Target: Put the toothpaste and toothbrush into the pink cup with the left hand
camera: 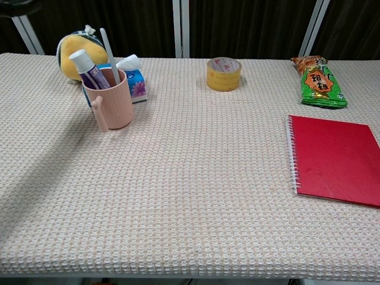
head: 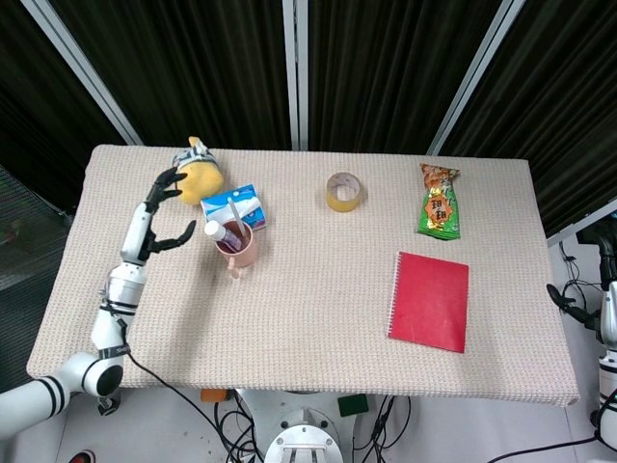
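The pink cup (head: 239, 247) (camera: 110, 101) stands upright at the table's back left. The toothpaste (camera: 87, 67) and the white toothbrush (camera: 107, 51) both stand in it, leaning and sticking out above the rim. My left hand (head: 159, 218) hovers to the left of the cup, well apart from it, with its fingers spread and nothing in them. It barely shows in the chest view. Only part of my right hand (head: 576, 305) shows beside the table's right edge, with its fingers spread.
A yellow plush toy (head: 199, 175) (camera: 75, 48) and a tissue pack (head: 237, 205) (camera: 134, 81) sit just behind the cup. Further right are a tape roll (head: 345, 191) (camera: 224, 73), a green snack bag (head: 440, 203) (camera: 315, 75) and a red notebook (head: 430, 301) (camera: 333, 158).
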